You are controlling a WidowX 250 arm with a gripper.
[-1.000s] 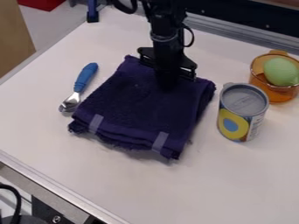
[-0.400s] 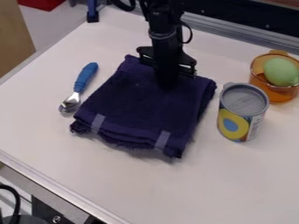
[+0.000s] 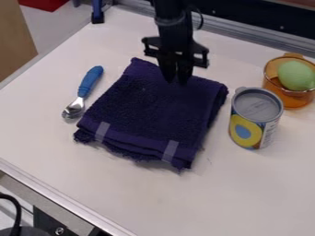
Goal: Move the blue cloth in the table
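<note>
Gripper (image 3: 176, 81) has risen, shifted toward worktop's (image 3: 246, 193) far edge. Fingers slightly apart, above cloth (image 3: 154, 108); contact: can't tell. Cloth lies folded on worktop between spoon (image 3: 83, 94) and can (image 3: 255, 117).

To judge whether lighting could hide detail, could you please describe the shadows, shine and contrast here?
Camera view: soft light on the pale table, a faint shadow along the near edge of the dark blue cloth, bright glints on the metal head of the blue-handled utensil, a dull sheen on the lid of the can, and little contrast where the black gripper overlaps the cloth.
</note>
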